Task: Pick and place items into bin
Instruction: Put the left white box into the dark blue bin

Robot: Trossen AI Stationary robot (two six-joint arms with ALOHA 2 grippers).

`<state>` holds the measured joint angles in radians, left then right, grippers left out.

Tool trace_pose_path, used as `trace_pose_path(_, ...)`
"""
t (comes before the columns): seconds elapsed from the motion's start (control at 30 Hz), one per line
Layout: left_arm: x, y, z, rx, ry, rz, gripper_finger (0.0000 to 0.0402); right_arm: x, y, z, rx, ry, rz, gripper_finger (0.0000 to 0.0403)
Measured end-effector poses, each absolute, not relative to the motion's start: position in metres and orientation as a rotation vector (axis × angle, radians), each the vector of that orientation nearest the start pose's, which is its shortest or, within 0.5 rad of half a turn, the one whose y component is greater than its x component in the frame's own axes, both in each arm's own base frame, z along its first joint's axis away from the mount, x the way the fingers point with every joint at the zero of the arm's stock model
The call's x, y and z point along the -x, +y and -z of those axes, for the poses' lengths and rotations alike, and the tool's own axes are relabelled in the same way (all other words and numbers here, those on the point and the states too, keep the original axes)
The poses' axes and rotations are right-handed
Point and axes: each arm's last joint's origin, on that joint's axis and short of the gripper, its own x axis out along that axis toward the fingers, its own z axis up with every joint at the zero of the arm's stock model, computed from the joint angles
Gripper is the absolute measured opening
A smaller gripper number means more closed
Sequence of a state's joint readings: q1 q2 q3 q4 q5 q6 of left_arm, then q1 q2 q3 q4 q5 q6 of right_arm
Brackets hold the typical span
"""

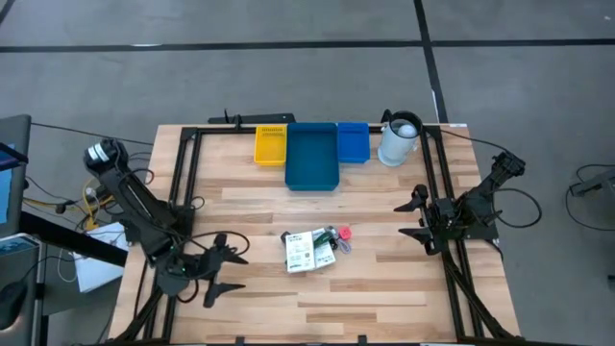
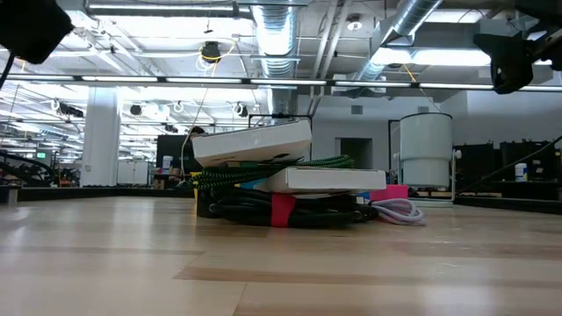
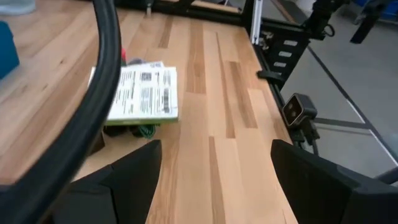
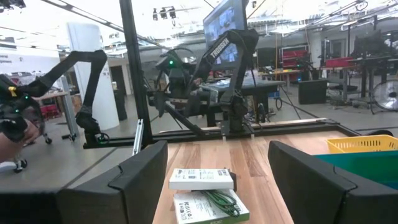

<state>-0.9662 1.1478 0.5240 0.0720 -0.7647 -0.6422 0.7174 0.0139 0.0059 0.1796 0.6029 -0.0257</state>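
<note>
The items lie in one small heap at the table's middle: two white printed packets, a green-and-black cable between them, a pink round piece, a red bit and a pale cord. The right wrist view shows the stacked packets. The blue bin sits at the far edge. My left gripper hovers open near the table's left near corner, left of the heap. My right gripper hangs open to the heap's right. Neither touches anything.
A yellow tray and a smaller blue tray flank the bin at the far edge. A white jug stands right of them. Black frame rails run along both table sides. Bare wood lies around the heap.
</note>
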Motion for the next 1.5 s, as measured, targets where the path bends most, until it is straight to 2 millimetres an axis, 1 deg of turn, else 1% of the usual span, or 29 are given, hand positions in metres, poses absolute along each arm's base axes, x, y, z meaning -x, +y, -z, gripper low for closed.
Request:
trace_pose_path(0.37,-0.15,-0.179,-0.201,0.271,0.353,0.075,0.0292,-0.08,0.048,-0.181,-0.08,-0.137,-0.112,0.0276)
trace_pose_path(0.5,-0.157,-0.177,-0.197,0.327,0.347,0.017,0.0292,-0.08,0.048,-0.181,-0.08,-0.137,-0.112,0.0276)
trace_pose_path(0.63,-0.167,-0.177,-0.192,0.33,0.353,0.034,0.0292,-0.08,0.048,-0.181,-0.08,-0.137,-0.112,0.0276)
trace_pose_path(0.7,-0.173,-0.181,-0.194,0.293,0.352,0.054,0.0292,-0.08,0.048,-0.181,-0.08,-0.137,-0.112,0.0276)
trace_pose_path(0.8,-0.181,-0.19,-0.203,0.209,0.347,0.071,0.0292,-0.08,0.048,-0.181,-0.08,-0.137,-0.112,0.0276)
trace_pose_path(0.97,-0.195,-0.206,-0.221,-0.01,0.404,0.042,0.0292,-0.08,0.048,-0.181,-0.08,-0.137,-0.112,0.0276)
trace_pose_path(1.07,-0.203,-0.215,-0.226,-0.154,0.469,-0.012,0.0292,-0.08,0.048,-0.181,-0.08,-0.137,-0.112,0.0276)
trace_pose_path(1.27,-0.218,-0.23,-0.224,-0.371,0.587,-0.09,0.0292,-0.08,0.048,-0.181,-0.08,-0.137,-0.112,0.0276)
trace_pose_path(1.5,-0.233,-0.248,-0.212,-0.46,0.644,-0.104,0.0292,-0.08,0.048,-0.181,-0.08,-0.137,-0.112,0.0276)
